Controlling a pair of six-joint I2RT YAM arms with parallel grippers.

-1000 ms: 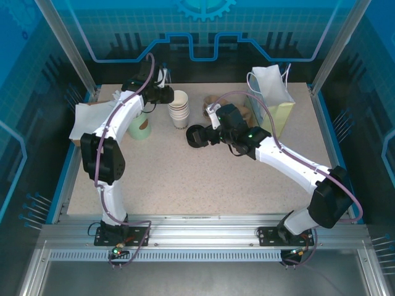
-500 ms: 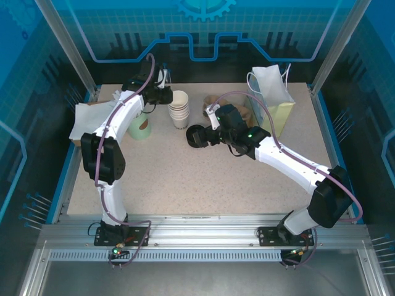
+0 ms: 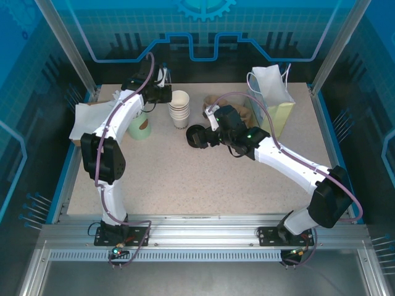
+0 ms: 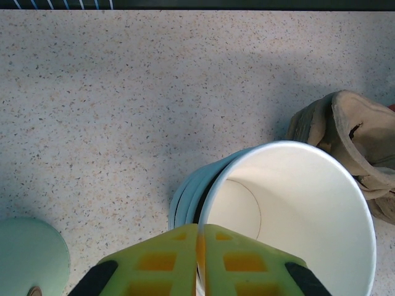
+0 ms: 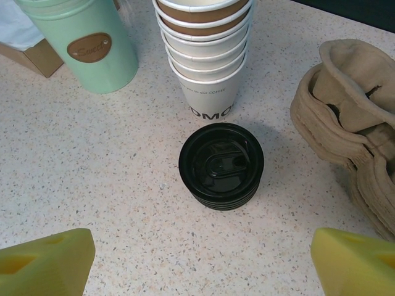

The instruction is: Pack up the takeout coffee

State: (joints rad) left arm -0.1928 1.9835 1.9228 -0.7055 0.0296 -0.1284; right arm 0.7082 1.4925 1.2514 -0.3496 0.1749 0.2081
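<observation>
Right gripper [image 5: 197, 265], fingers wide apart, before a stack of black lids [image 5: 221, 165] on the table [image 5: 92, 185]; just beyond, white cup stack [image 5: 207, 68], top cup [image 4: 296, 209] rim pinched by left gripper [image 4: 199, 259]; mint cup [image 5: 92, 46] and pulp carrier [image 5: 352, 123] flanking.

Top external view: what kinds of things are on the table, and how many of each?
Stack of paper cups: 1
Green tumbler: 1
Stack of black lids: 1
Pile of cardboard cup carriers: 1
Paper bag: 1
Box under white paper: 1
Total: 6
</observation>
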